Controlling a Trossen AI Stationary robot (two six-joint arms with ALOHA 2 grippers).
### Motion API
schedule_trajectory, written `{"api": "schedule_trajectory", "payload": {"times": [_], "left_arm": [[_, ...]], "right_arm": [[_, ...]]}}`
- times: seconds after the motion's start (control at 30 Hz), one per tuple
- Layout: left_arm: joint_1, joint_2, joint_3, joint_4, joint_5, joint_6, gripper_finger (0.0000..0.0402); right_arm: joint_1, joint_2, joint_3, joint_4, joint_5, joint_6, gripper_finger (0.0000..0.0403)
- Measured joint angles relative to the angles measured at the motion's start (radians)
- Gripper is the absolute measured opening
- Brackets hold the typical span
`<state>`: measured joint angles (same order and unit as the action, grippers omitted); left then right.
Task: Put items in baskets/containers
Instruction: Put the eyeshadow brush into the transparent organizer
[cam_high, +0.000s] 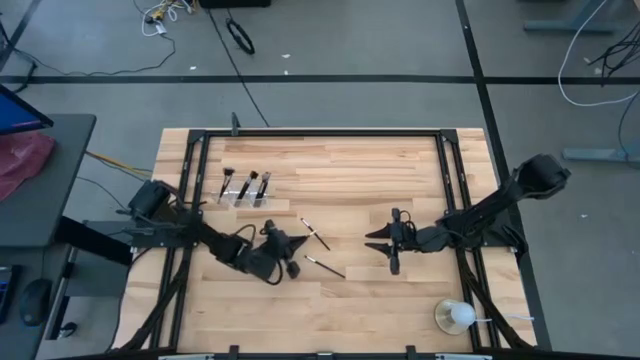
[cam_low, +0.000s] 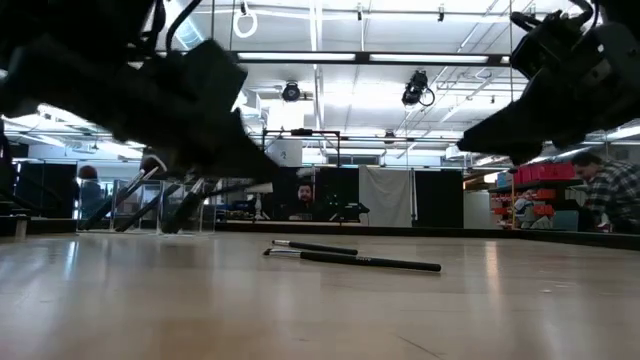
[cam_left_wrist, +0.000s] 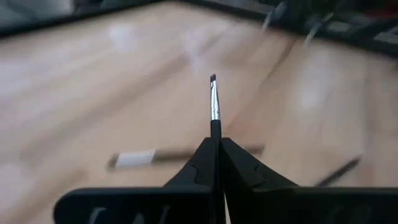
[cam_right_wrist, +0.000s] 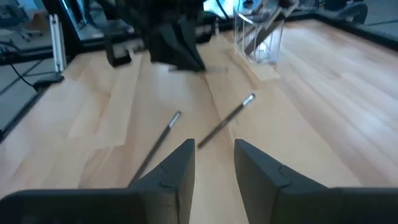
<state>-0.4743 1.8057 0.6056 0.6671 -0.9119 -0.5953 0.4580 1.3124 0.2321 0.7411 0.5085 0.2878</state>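
Slim dark brush (cam_left_wrist: 214, 106) pinched in left claw (cam_left_wrist: 217, 146).

Bright, even overhead light in the high view, soft short shadows under both arms on the table (cam_high: 330, 300). Low view is backlit by ceiling strip lights (cam_low: 330, 57), so the arms go near black and the tabletop carries a pale sheen. Left wrist view is heavily motion-blurred except the held brush (cam_left_wrist: 214, 106); right wrist view is soft, with the clear holder (cam_right_wrist: 260, 38) hazy.
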Motion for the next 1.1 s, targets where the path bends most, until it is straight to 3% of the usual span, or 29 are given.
{"api": "schedule_trajectory", "payload": {"times": [0.2, 0.47, 0.63, 0.8, 1.1], "left_arm": [[0.075, -0.002, 0.004, 0.325, 0.176, 0.267, 0.0013], [0.124, 0.010, 0.154, 0.349, 0.409, 0.435, 0.0014], [0.124, 0.010, 0.231, 0.270, 0.425, 0.484, 0.0012], [0.124, 0.010, 0.251, 0.237, 0.431, 0.487, 0.0016], [0.124, 0.010, 0.253, 0.217, 0.427, 0.477, 0.0017]], "right_arm": [[0.000, 0.140, 0.000, 0.137, -0.004, 0.013, 0.0114], [-0.057, 0.369, 0.026, 0.578, -0.070, -0.157, 0.0152], [-0.072, 0.414, 0.094, 0.680, -0.179, -0.282, 0.0166], [-0.073, 0.412, 0.149, 0.693, -0.185, -0.331, 0.0164], [-0.072, 0.412, 0.167, 0.692, -0.186, -0.331, 0.0115]]}}
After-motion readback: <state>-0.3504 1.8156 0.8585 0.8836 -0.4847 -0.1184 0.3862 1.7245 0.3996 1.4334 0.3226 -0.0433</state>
